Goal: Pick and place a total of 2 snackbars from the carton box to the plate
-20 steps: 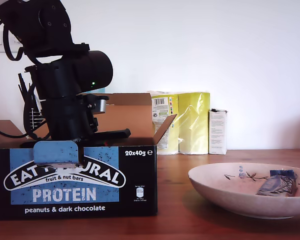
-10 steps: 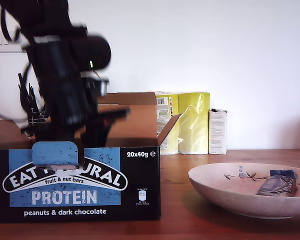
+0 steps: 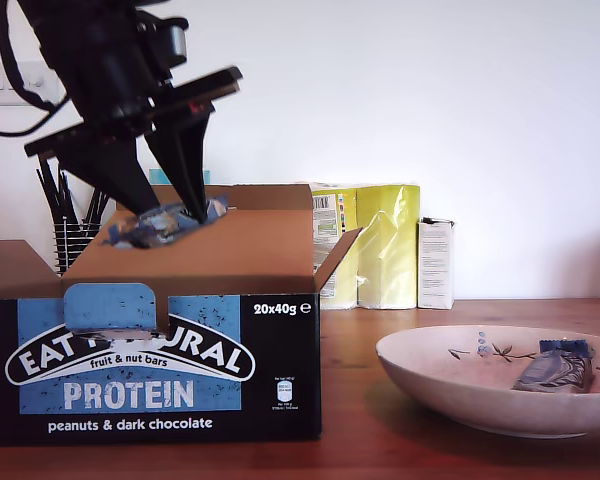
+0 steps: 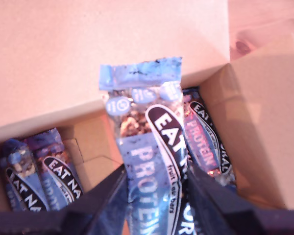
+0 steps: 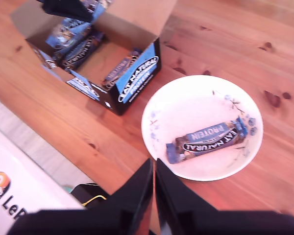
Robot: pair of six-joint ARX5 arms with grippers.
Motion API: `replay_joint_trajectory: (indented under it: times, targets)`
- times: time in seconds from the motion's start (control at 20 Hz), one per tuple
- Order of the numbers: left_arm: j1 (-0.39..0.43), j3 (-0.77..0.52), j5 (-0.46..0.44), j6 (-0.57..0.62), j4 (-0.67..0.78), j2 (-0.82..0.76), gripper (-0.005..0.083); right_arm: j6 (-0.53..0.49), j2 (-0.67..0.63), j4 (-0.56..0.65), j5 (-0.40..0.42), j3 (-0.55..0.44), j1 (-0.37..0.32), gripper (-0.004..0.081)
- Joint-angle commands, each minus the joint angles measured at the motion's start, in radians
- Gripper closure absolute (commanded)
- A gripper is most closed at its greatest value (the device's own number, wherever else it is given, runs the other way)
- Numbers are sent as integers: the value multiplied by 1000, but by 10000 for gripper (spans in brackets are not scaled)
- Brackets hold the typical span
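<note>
My first gripper (image 3: 163,218) hangs just above the carton box (image 3: 160,350) at the exterior view's left, shut on a blue snackbar (image 3: 167,222). The first wrist view shows that snackbar (image 4: 152,161) upright between the dark fingers (image 4: 105,198), over several bars (image 4: 39,166) lying in the box (image 4: 88,58). The patterned plate (image 3: 430,375) sits at the exterior view's right with one snackbar (image 3: 557,368) in it. My second gripper (image 5: 154,188) is high above the table, shut with nothing in it, looking down on the plate (image 5: 186,98), its snackbar (image 5: 208,139) and the box (image 5: 137,78).
Yellow packs (image 3: 375,245) and a small white carton (image 3: 436,263) stand at the back against the wall. A black wire holder with sticks (image 3: 70,235) is behind the box. The wooden table (image 3: 350,330) runs between box and plate.
My first gripper has risen out of the box, bringing a blue snackbar up above the flaps. The plate and its bar have not moved.
</note>
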Motion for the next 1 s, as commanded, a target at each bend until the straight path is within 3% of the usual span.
replay_joint_trajectory:
  times: [0.0, 0.25, 0.5, 0.95]
  targets:
    - [-14, -7, -1, 15, 15, -60, 575, -2, -22, 5, 32, 23, 3, 783]
    - [-59, -7, 31, 50, 143, -109, 574, 6, -68, -20, 48, 61, 2, 783]
    - [-171, -7, 46, 113, 356, -99, 574, 53, -100, -72, 47, 68, 2, 783]
    - [-305, 10, 56, 182, 595, 38, 574, 125, -151, -110, 45, 68, 2, 783]
